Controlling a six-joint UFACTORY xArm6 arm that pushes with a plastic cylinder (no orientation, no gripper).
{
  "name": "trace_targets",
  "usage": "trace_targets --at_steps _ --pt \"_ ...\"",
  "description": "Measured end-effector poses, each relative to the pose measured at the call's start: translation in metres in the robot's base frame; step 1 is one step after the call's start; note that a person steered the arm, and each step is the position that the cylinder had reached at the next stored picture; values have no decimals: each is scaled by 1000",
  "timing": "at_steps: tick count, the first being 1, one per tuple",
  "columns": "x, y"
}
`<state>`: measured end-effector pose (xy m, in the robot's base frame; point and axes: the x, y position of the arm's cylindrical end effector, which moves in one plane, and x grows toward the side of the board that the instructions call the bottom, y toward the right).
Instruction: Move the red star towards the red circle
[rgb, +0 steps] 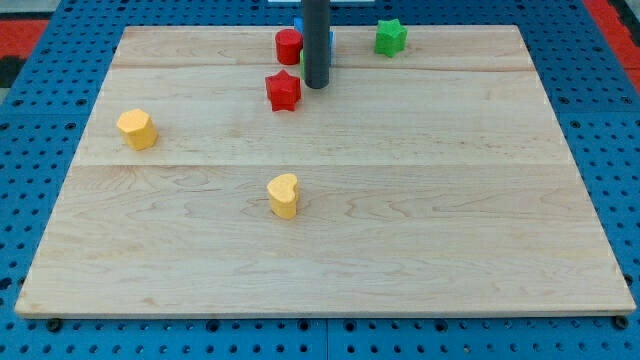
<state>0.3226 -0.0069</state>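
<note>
The red star (284, 91) lies near the view's top, just left of centre. The red circle (289, 46) stands right above it, close to the board's top edge, a small gap between them. My tip (317, 86) is just right of the red star, close to it; I cannot tell if it touches. The dark rod rises from there and covers part of a blue block (300, 22) and a bit of green behind it.
A green star (391, 37) sits at the top right of centre. A yellow block (137, 129) lies at the left. A yellow heart (284, 195) lies near the middle. The wooden board (450, 230) rests on a blue pegboard.
</note>
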Motion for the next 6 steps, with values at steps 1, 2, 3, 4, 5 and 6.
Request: trace_targets --at_steps 1,2,3,4,5,6 --pt "43 -17" --pt "42 -40" --pt "5 -39" --pt "-30 -39" --pt "24 -32" --pt "80 11"
